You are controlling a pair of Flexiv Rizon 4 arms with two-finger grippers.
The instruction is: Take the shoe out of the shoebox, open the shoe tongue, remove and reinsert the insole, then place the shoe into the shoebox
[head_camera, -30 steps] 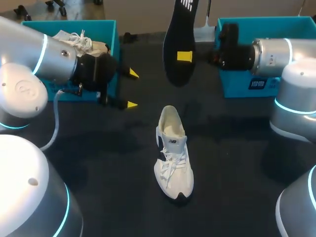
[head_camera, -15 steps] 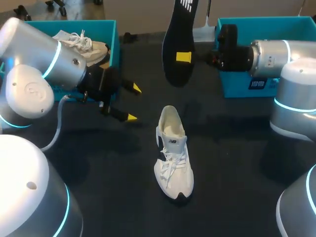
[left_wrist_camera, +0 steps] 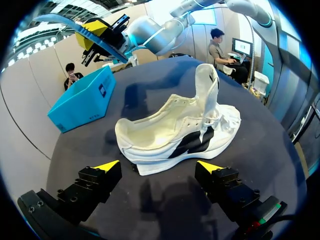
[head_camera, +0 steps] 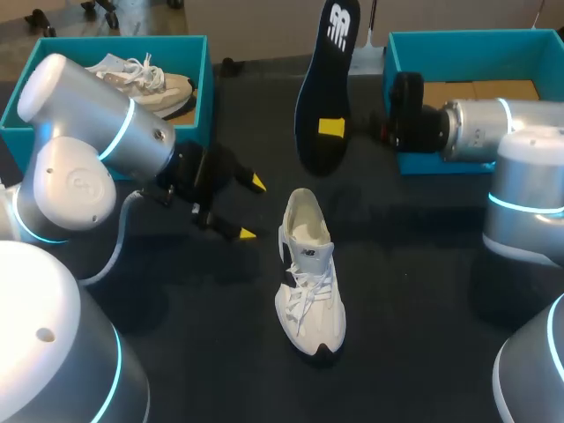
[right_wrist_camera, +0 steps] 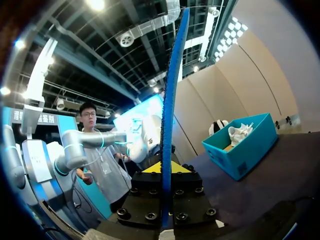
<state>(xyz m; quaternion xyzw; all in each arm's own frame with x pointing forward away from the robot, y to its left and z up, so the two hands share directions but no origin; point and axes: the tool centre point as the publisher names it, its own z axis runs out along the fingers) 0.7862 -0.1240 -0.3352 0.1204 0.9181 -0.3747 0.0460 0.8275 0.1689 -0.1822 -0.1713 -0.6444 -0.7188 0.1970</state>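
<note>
A white low-top sneaker with a black side mark (head_camera: 308, 273) lies alone in the middle of the dark worktop (head_camera: 414, 291), sole down, with its heel towards the far edge and its toe towards the robot. In the left wrist view the sneaker (left_wrist_camera: 180, 132) shows its side. Its white tongue (left_wrist_camera: 206, 85) stands pulled up above loose laces, and the opening looks pale and bare inside (the depth of the shoe is hard to judge from here).

The left jaws hang low over the worktop just beside the heel, spread wide, with nothing between them. Their yellow tips (head_camera: 256, 182) are well apart, and in the wrist view the sneaker lies just ahead of the fingertips (left_wrist_camera: 107, 166).

The right jaws are pinching a long black insole (head_camera: 324, 97) at its lower half, held up in the air beyond the sneaker. One yellow tip (head_camera: 331, 128) presses flat on the near face. From the right wrist the black insole (right_wrist_camera: 172, 100) shows edge-on, rising straight out between the closed fingers.

An open teal cardboard shoebox (head_camera: 198, 97) sits at the far left and holds a second pale sneaker (head_camera: 145, 79). A second teal shoebox (head_camera: 414, 53) sits at the far right behind the right arm.
</note>
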